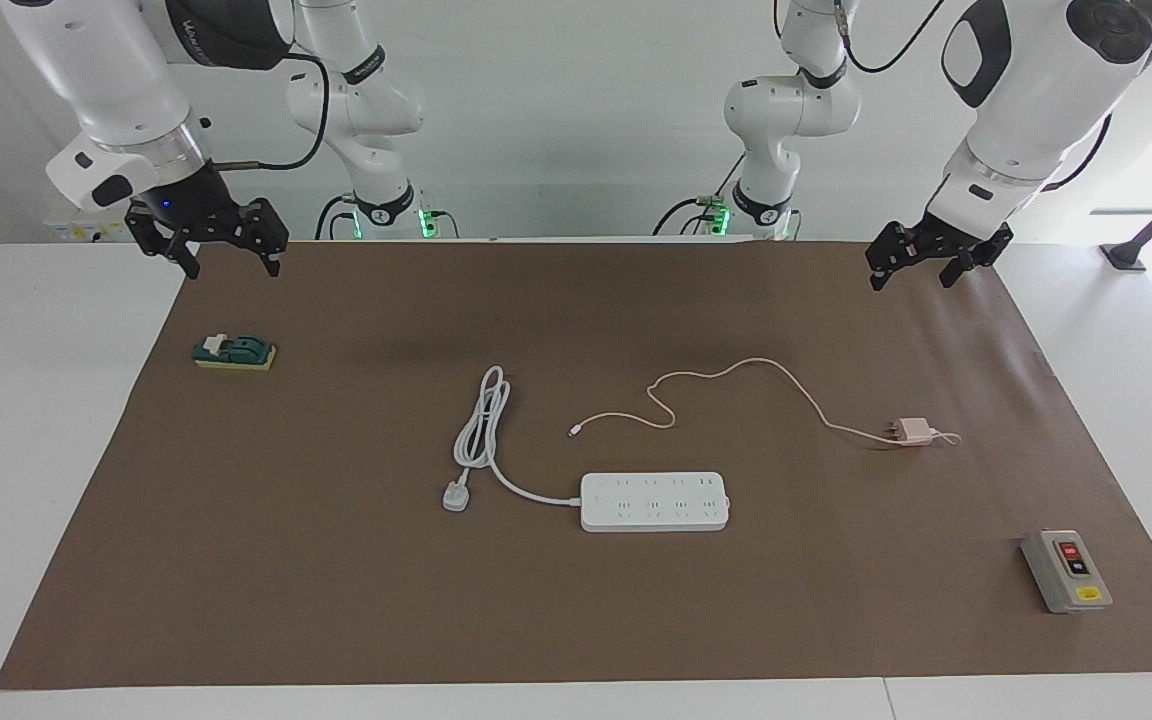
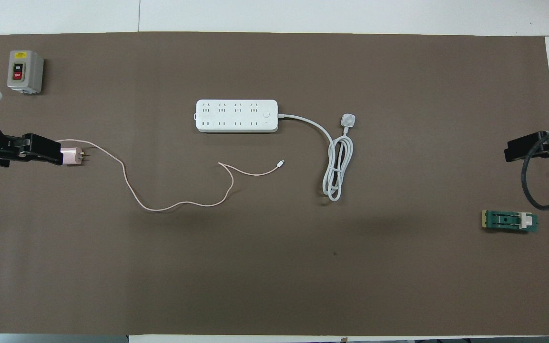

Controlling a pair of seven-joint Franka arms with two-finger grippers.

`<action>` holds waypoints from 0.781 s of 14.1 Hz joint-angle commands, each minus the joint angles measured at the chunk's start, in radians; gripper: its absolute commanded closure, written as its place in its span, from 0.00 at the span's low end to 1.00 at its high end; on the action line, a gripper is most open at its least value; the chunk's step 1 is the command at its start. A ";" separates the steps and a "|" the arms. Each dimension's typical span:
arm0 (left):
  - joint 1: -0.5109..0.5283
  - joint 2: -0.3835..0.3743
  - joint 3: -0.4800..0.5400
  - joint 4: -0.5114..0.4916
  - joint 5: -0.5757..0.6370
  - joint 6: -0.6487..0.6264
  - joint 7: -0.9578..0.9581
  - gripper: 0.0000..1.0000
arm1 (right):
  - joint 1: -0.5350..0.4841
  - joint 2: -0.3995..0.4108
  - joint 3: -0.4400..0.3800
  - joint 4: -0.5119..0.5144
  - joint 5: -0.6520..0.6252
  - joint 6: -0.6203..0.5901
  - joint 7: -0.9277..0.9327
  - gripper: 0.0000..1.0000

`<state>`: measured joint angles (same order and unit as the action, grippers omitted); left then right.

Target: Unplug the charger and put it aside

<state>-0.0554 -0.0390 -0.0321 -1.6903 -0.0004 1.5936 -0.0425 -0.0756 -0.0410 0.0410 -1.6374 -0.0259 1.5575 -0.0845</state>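
Think of a clock lying flat on the desk (image 1: 36, 450), with twelve pointing away from the robots.

One charger (image 1: 913, 431) is lying on the brown mat (image 1: 336, 600). It is a small pale pink cube with two metal prongs pointing at three o'clock. One long thin pink cable (image 1: 726, 370) is wiggling away from it. The charger is sitting well apart from the one white power strip (image 1: 654, 501), at about nine o'clock from it, not plugged in.

One grey box (image 1: 1066, 570) is sitting between nine and ten o'clock from the strip. One green block (image 1: 234, 351) is sitting at about four o'clock.

There are two arms. The left gripper (image 1: 911, 278) is hanging in the air, its jaws released and holding nothing. The right gripper (image 1: 233, 270) is waiting up high, jaws released too.
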 commanded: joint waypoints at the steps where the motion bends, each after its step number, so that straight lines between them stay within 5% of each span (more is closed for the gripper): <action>1: -0.012 -0.022 0.011 -0.014 0.002 0.002 0.013 0.00 | -0.024 -0.016 0.020 -0.007 -0.011 -0.014 -0.031 0.00; 11: -0.014 -0.021 0.011 -0.012 0.002 0.000 0.013 0.00 | -0.019 -0.016 0.020 -0.009 -0.011 -0.016 -0.021 0.00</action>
<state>-0.0571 -0.0420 -0.0321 -1.6900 -0.0004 1.5936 -0.0407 -0.0755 -0.0420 0.0448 -1.6374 -0.0259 1.5545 -0.0884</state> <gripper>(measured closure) 0.000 0.000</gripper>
